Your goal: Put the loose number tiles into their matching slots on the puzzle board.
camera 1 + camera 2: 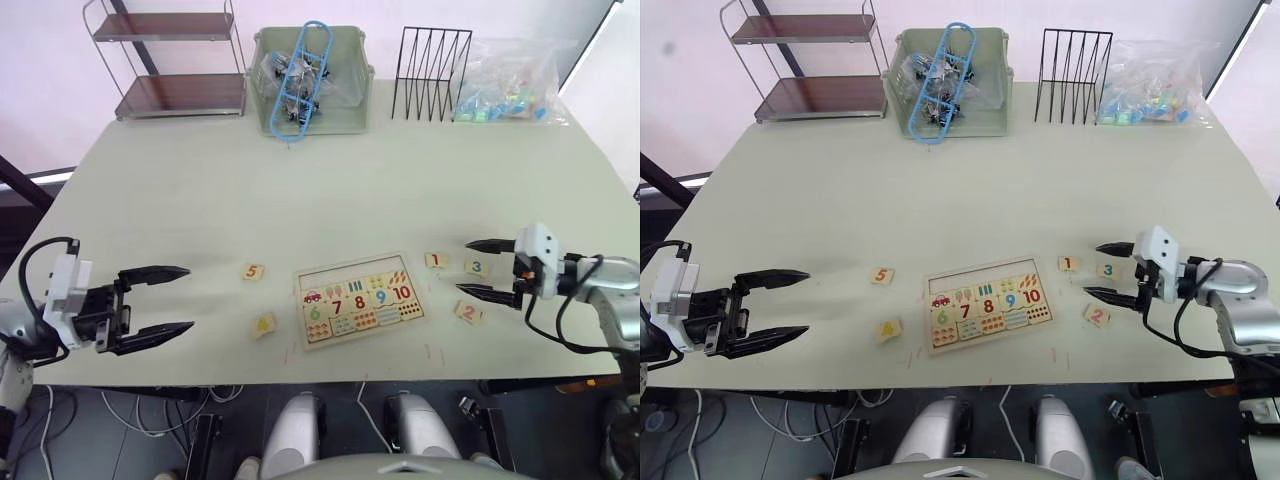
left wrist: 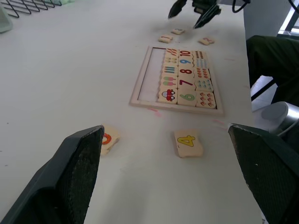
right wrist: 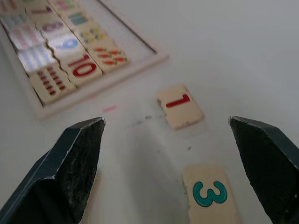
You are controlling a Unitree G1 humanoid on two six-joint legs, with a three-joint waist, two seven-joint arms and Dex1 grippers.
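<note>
The puzzle board (image 1: 420,318) lies near the table's front edge, with numerals 6 to 10 and counting pictures in place. Its top row of slots (image 1: 345,277) is bare wood. Tile 5 (image 1: 253,271) and tile 4 (image 1: 263,324) lie left of the board. Tile 1 (image 1: 435,260), tile 3 (image 1: 477,267) and tile 2 (image 1: 468,312) lie to its right. My left gripper (image 1: 190,298) is open, a short way left of tiles 5 and 4. My right gripper (image 1: 462,267) is open, its fingers either side of tile 3 (image 3: 210,193), with tile 1 (image 3: 180,106) just beyond the tips.
Along the table's back stand a two-tier shelf (image 1: 170,60), a pale green bin (image 1: 350,115) holding clips, a black wire rack (image 1: 430,72) and a bag of colourful plastic pieces (image 1: 510,85). The table's front edge runs just below the board.
</note>
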